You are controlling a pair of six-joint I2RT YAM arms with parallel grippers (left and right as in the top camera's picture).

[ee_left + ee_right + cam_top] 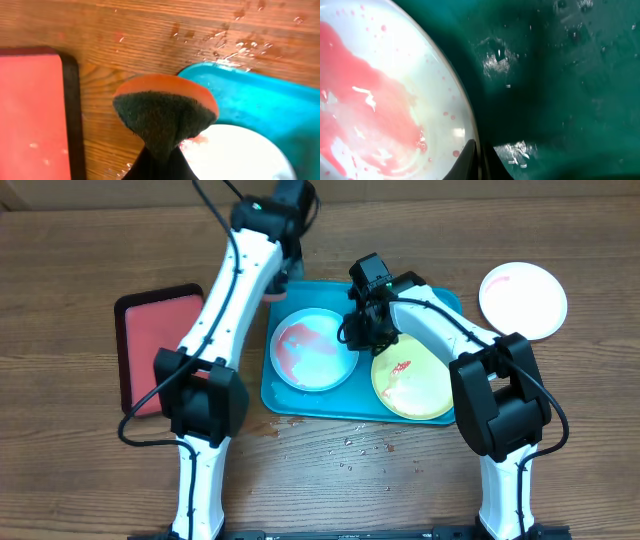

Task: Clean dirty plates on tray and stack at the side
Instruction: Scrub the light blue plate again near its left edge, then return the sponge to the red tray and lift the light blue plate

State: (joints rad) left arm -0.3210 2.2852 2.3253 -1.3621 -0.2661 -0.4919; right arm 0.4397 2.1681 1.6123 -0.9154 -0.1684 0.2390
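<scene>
Overhead, I see the turquoise rectangular plastic tray in the middle of the wooden table. Two plates lie in it. The light blue-rimmed round plastic plate, smeared red across its pale centre, is in the left half. The yellow-green-rimmed round plastic plate, with thinner red marks, is in the right half. The pinkish-white round plastic plate lies outside the tray on the bare wood at the upper right of the frame. A black-rimmed red tray sits at the left, well apart from the plates.

My left gripper is above the turquoise tray's upper left corner. In the left wrist view its fingers are clamped on an orange sponge with a dark green scouring face. The sponge hangs over the wood between the red tray and the turquoise tray's corner, with a white plate edge at the lower right.

My right gripper is low between the two plates in the tray. Its wrist view shows the fingers pressed together at the rim of a red-smeared plate, which looks to be the light blue-rimmed one. I cannot tell whether the rim is caught between them. Wet tray floor fills the right of that frame.
</scene>
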